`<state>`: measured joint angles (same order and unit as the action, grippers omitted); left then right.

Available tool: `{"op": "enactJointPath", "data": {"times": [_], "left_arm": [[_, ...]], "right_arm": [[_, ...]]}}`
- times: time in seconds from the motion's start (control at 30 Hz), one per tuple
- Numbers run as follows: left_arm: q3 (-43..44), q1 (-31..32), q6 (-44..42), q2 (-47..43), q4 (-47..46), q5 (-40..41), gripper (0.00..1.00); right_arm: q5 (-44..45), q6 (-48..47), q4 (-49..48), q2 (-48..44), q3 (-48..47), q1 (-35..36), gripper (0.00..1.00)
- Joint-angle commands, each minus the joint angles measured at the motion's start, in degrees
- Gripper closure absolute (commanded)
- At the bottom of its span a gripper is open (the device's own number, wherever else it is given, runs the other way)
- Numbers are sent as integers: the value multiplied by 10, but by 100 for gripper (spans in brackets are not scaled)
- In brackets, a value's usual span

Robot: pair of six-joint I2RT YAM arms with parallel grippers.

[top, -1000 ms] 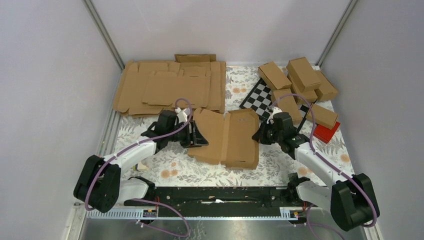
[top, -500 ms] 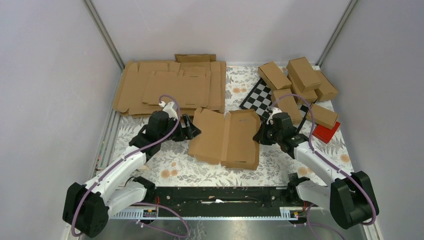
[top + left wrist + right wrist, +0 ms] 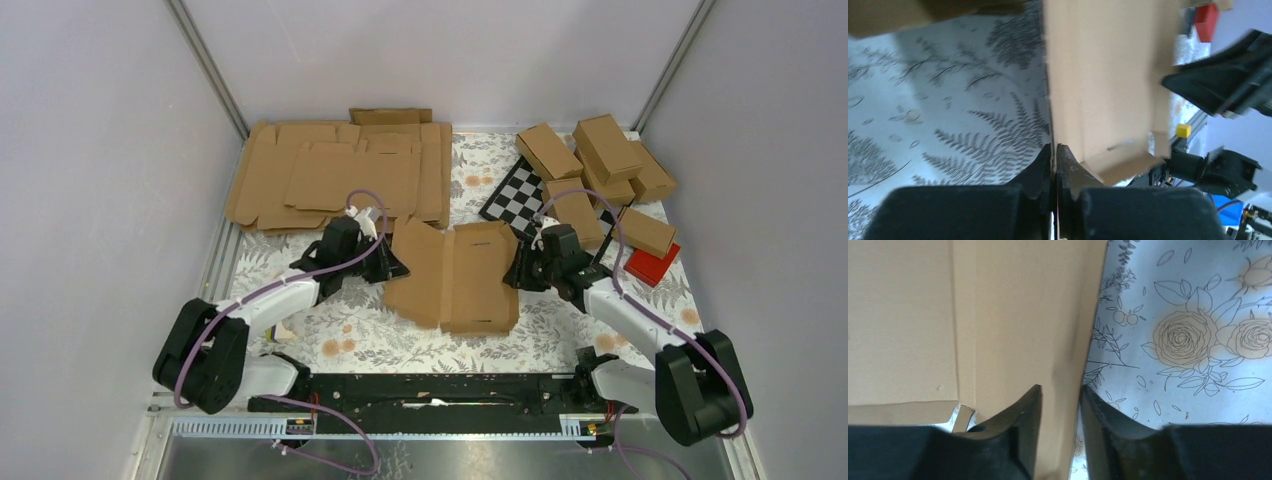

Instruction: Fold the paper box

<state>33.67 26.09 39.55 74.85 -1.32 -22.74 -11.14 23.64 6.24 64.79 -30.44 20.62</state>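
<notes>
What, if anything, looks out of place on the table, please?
Nothing is spilled or torn. The paper box lies askew and only partly folded, and the finished cartons are heaped loosely over the checkered board.

On table (image 3: 350,335), box (image 3: 455,275) between left gripper (image 3: 398,268) and right gripper (image 3: 511,277); blanks (image 3: 340,175) behind left, cartons (image 3: 600,160) behind right.

Regripped on the left, loosened on the right.
Swung the left gripper (image 3: 392,268) back to the plain brown die-cut cardboard box (image 3: 460,275), pinched shut on its left edge; eased the right gripper (image 3: 512,272) apart at its right edge.
</notes>
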Motion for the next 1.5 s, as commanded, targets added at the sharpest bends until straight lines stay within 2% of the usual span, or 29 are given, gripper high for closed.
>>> {"op": "enactJointPath", "data": {"times": [0.0, 0.07, 0.13, 0.43, 0.57, 0.7, 0.87, 0.97, 1.13, 1.33, 1.4, 1.47], "left_arm": [[3, 10, -19, -65, -83, -30, 100], [-2, 17, -31, -108, -73, -9, 100], [-10, 25, -40, -149, -70, 8, 100], [-74, 93, -64, -254, -120, 79, 100], [-95, 172, -76, -257, -166, 169, 100], [-101, 234, -97, -217, -214, 242, 100], [-108, 260, -109, -202, -266, 281, 100], [-102, 261, -114, -208, -253, 303, 100], [-113, 261, -125, -230, -244, 321, 100], [-157, 261, -144, -261, -256, 348, 100], [-163, 261, -156, -270, -257, 352, 100], [-164, 261, -168, -275, -257, 350, 100]], "right_arm": [[19, -3, 17, 40, -32, 3, 53], [10, 2, 12, 47, -34, 3, 46], [-4, 7, 1, 47, -35, 3, 43], [-76, 6, -42, 13, -37, 4, 44], [-96, 12, -105, -25, -9, 18, 30], [-73, 12, -129, -39, 4, 25, 30], [-45, 13, -122, -23, 7, 26, 30], [0, 13, -80, -16, -6, 27, 18], [20, 19, -36, -49, 12, 27, 1], [93, 45, 1, -135, 44, 27, 1], [115, 45, 4, -163, 48, 27, 7], [135, 41, 3, -177, 47, 27, 19]]}}
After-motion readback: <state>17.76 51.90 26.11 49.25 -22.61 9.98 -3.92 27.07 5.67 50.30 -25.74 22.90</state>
